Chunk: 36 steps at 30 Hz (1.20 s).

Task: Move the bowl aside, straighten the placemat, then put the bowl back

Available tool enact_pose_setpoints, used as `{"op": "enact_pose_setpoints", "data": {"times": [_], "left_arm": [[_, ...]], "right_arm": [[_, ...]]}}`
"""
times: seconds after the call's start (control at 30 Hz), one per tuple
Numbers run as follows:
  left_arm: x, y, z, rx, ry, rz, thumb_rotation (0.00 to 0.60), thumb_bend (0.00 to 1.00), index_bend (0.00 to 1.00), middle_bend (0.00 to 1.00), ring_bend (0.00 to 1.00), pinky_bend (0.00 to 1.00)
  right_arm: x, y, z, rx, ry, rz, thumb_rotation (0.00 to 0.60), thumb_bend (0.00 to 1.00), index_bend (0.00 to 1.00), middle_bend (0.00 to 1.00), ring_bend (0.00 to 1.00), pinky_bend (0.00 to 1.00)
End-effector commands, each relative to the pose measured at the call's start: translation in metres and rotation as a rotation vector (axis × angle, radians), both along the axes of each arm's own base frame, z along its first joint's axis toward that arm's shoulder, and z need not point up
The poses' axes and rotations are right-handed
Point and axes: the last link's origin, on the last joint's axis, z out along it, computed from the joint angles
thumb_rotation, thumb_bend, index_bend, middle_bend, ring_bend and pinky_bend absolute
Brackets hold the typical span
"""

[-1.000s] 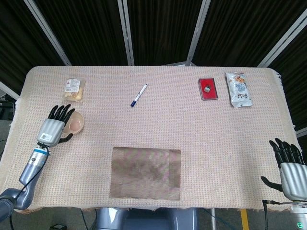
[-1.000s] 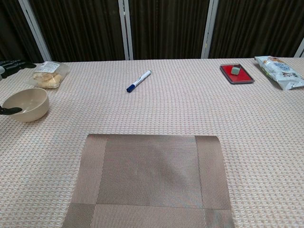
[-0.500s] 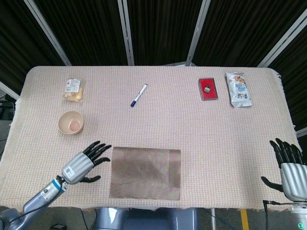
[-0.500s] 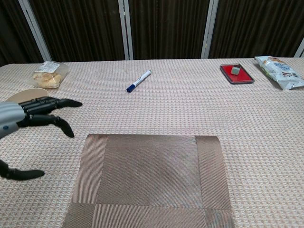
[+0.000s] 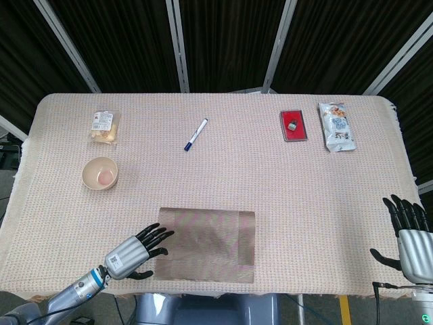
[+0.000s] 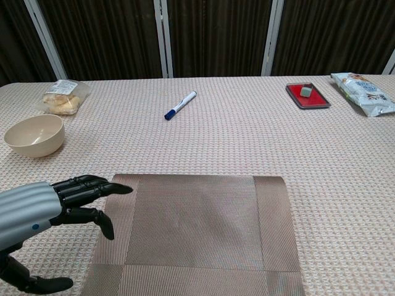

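A cream bowl [image 5: 101,173] [image 6: 34,135] stands upright on the tablecloth at the left, away from the mat. The brown woven placemat [image 5: 206,244] [image 6: 197,231] lies flat near the front edge, its sides roughly parallel to the table. My left hand [image 5: 135,253] [image 6: 46,213] hovers open at the mat's left edge, black fingers spread and reaching over that edge, holding nothing. My right hand [image 5: 409,237] hovers open at the table's front right corner, far from both things; the chest view does not show it.
A blue-capped pen [image 5: 195,134] [image 6: 180,105] lies at the back centre. A snack bag [image 5: 104,126] sits behind the bowl. A red tray [image 5: 295,125] with a small block and a white packet [image 5: 336,126] lie at the back right.
My left hand has let go of the bowl, which stays at the left, and has swept toward the front and right to the mat's left edge. The right hand barely moved.
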Motion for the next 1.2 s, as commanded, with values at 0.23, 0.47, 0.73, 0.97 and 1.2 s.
{"op": "enact_pose_setpoints", "data": {"times": [0.23, 0.47, 0.73, 0.97, 1.2], "left_arm": [[-0.008, -0.008, -0.016, -0.01, -0.011, -0.006, 0.6, 0.16, 0.32, 0.0, 0.0, 0.0], [-0.012, -0.011, -0.023, -0.016, -0.028, -0.002, 0.6, 0.16, 0.32, 0.0, 0.0, 0.0], [-0.015, -0.012, -0.028, -0.021, -0.013, -0.007, 0.6, 0.16, 0.32, 0.0, 0.0, 0.0], [-0.017, -0.01, -0.031, -0.015, -0.004, -0.003, 0.6, 0.16, 0.32, 0.0, 0.0, 0.0], [-0.016, -0.01, -0.038, -0.022, 0.004, -0.002, 0.6, 0.16, 0.32, 0.0, 0.0, 0.0]], "right_arm": [[0.001, 0.001, 0.0, 0.001, -0.002, 0.005, 0.6, 0.0, 0.0, 0.0, 0.0, 0.0], [0.001, 0.001, 0.001, 0.001, -0.003, 0.006, 0.6, 0.0, 0.0, 0.0, 0.0, 0.0], [0.001, 0.001, 0.001, 0.001, -0.006, 0.006, 0.6, 0.0, 0.0, 0.0, 0.0, 0.0], [0.001, 0.001, 0.002, -0.002, -0.01, 0.007, 0.6, 0.0, 0.0, 0.0, 0.0, 0.0], [0.001, 0.0, 0.002, -0.005, -0.012, 0.006, 0.6, 0.0, 0.0, 0.0, 0.0, 0.0]]}}
